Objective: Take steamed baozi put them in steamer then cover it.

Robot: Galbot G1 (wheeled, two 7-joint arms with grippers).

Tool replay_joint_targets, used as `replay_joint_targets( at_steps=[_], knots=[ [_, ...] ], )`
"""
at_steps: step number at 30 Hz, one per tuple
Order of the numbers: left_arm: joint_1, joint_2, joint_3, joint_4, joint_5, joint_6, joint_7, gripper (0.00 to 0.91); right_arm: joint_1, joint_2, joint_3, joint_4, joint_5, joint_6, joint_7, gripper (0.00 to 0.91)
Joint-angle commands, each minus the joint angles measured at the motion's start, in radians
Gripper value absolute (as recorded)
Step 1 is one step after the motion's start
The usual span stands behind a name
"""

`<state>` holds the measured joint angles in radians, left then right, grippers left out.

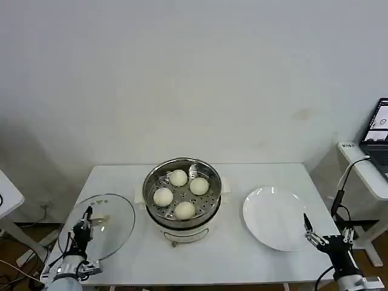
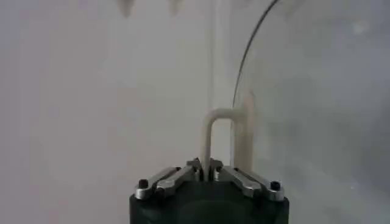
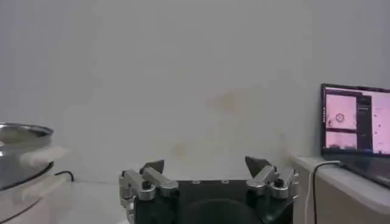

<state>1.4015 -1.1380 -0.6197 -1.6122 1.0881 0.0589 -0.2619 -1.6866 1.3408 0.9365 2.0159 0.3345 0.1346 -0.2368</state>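
Note:
Several cream-white baozi point(image 1: 177, 177) lie on the perforated tray inside the shiny steamer point(image 1: 147, 182) at the table's middle. To its left is the round glass lid point(image 1: 115, 218), near the table's front left corner. My left gripper point(image 1: 88, 217) is at the lid's middle. In the left wrist view the left gripper point(image 2: 205, 169) is shut on one leg of the lid's cream loop handle point(image 2: 210, 131), with the glass lid point(image 2: 317, 91) beside it. My right gripper point(image 1: 309, 233) hovers at the table's front right edge; the right gripper point(image 3: 207, 165) is open and holds nothing. The steamer point(image 3: 18, 137) shows far off.
A flat white plate point(image 1: 276, 218) with nothing on it lies right of the steamer, close to my right gripper. A side table with a laptop point(image 1: 379, 136) stands beyond the table's right edge. The laptop point(image 3: 356, 122) screen is lit. A white wall rises behind.

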Motion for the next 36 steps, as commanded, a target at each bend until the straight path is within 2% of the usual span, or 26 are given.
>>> replay_joint_targets(
  at_steps=[1,8,15,19,21,25,29,36],
  knots=[
    [0.077,0.022,-0.082,-0.223,-0.049,0.07,-0.036,0.0,0.014,-0.014,-0.017,0.001,-0.002,-0.002,0.0,0.907],
    [0.082,0.098,-0.108,-0.3,-0.089,0.126,0.062,0.0,0.031,-0.019,-0.035,-0.002,-0.011,-0.002,-0.005,0.907],
    [0.021,0.149,-0.017,-0.354,0.004,0.172,0.109,0.0,0.031,-0.015,-0.06,0.016,-0.085,-0.013,-0.001,0.907],
    [-0.079,0.192,0.072,-0.413,0.022,0.257,0.202,0.0,0.044,-0.008,-0.072,0.007,-0.14,-0.023,-0.003,0.907],
    [-0.128,0.187,0.11,-0.44,0.066,0.311,0.285,0.0,0.051,-0.006,-0.079,-0.002,-0.161,-0.029,0.002,0.907],
    [-0.23,0.149,0.273,-0.466,0.129,0.44,0.418,0.0,0.075,-0.019,-0.093,-0.035,-0.189,-0.039,-0.001,0.907],
    [-0.301,0.085,0.374,-0.437,0.17,0.496,0.464,0.0,0.098,-0.018,-0.105,-0.052,-0.201,-0.05,-0.005,0.907],
    [-0.409,0.02,0.489,-0.375,0.176,0.563,0.51,0.0,0.103,-0.001,-0.124,-0.074,-0.24,-0.056,-0.008,0.907]
  ],
)
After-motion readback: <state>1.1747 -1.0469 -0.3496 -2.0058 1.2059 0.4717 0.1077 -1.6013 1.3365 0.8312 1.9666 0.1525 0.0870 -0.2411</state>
